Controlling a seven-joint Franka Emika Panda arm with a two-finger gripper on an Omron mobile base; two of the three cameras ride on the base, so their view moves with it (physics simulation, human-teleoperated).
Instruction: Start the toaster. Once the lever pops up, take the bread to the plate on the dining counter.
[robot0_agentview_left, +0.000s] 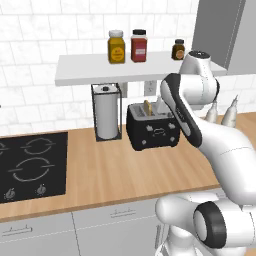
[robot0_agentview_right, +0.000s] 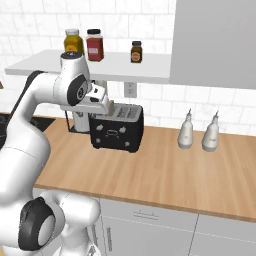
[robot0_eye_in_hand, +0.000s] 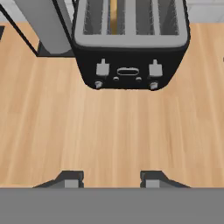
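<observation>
The black toaster (robot0_agentview_left: 152, 127) stands on the wooden kitchen counter (robot0_agentview_left: 115, 175) near the wall. A tan slice of bread (robot0_agentview_left: 148, 107) sticks up out of its second slot (robot0_eye_in_hand: 113, 15) from the left. In the hand view two small lever tabs (robot0_eye_in_hand: 102, 68) sit on the toaster's front face, above the silver knobs. My gripper (robot0_eye_in_hand: 111, 180) hovers over the bare counter just in front of the toaster. It is open, with nothing between its fingertips (robot0_eye_in_hand: 72, 179). In the right base view the hand (robot0_agentview_right: 100, 97) hangs by the toaster's upper left corner. The plate and the dining counter are out of view.
A paper-towel roll in a wire frame (robot0_agentview_left: 106, 117) stands just left of the toaster. A black cooktop (robot0_agentview_left: 32, 165) lies further left. A shelf with jars (robot0_agentview_left: 125, 67) runs above. Two pale bottles (robot0_agentview_right: 187, 131) stand to the right, under a grey wall cabinet (robot0_agentview_right: 215, 40).
</observation>
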